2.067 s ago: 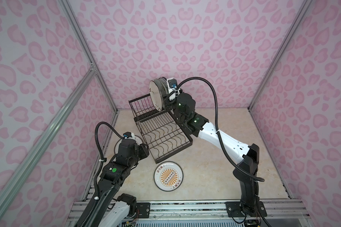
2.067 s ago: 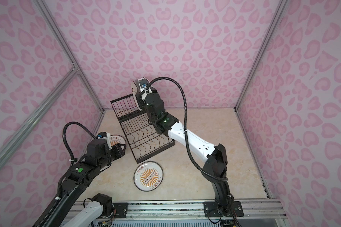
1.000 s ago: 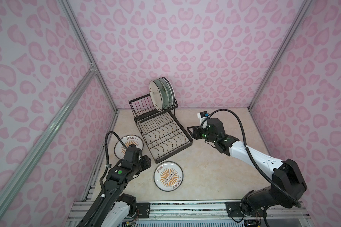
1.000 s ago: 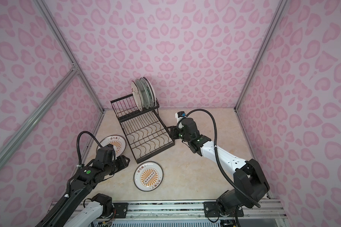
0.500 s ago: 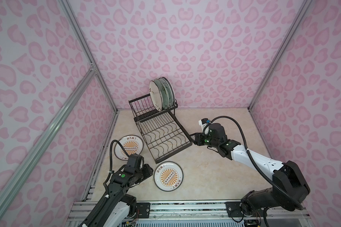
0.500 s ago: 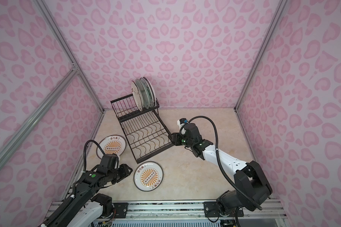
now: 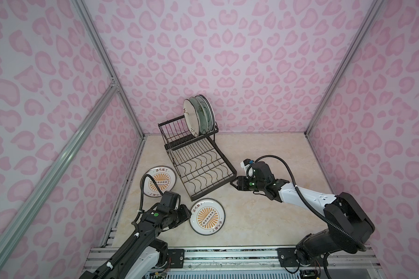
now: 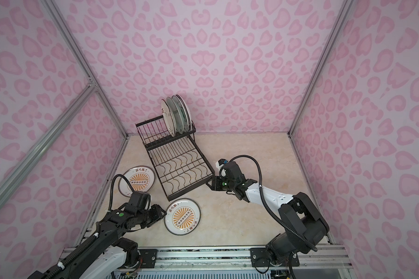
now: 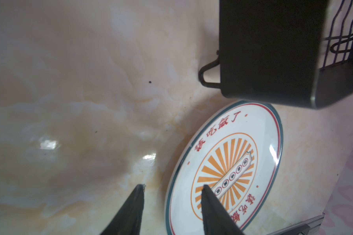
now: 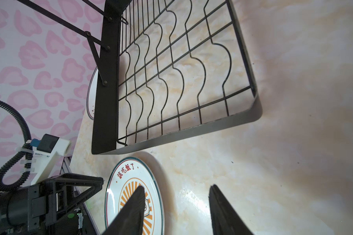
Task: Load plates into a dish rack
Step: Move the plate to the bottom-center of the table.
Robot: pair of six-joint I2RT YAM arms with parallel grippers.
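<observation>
The black wire dish rack (image 7: 198, 166) (image 8: 179, 166) stands at the back left, with a row of plates (image 7: 198, 117) (image 8: 176, 116) upright in its raised tier. Its lower tray (image 10: 181, 81) holds nothing. Two sunburst plates lie flat on the table: one left of the rack (image 7: 158, 181) (image 8: 136, 181), one in front of it (image 7: 207, 216) (image 8: 182, 216) (image 9: 232, 158) (image 10: 130, 183). My left gripper (image 7: 188, 213) (image 9: 172, 187) is open, low at the front plate's left rim, one finger over the plate and one over the table. My right gripper (image 7: 234, 184) (image 10: 176, 188) is open and empty by the rack's near right corner.
The marble tabletop (image 7: 264, 217) is closed in by pink patterned walls on three sides, with a metal rail (image 7: 228, 253) along the front. The left arm's wrist and cable (image 10: 39, 199) show in the right wrist view, close to the front plate.
The right arm came away from the upright plates and sank to the rack's near right corner. The left arm swung from the left plate to the front plate's rim.
</observation>
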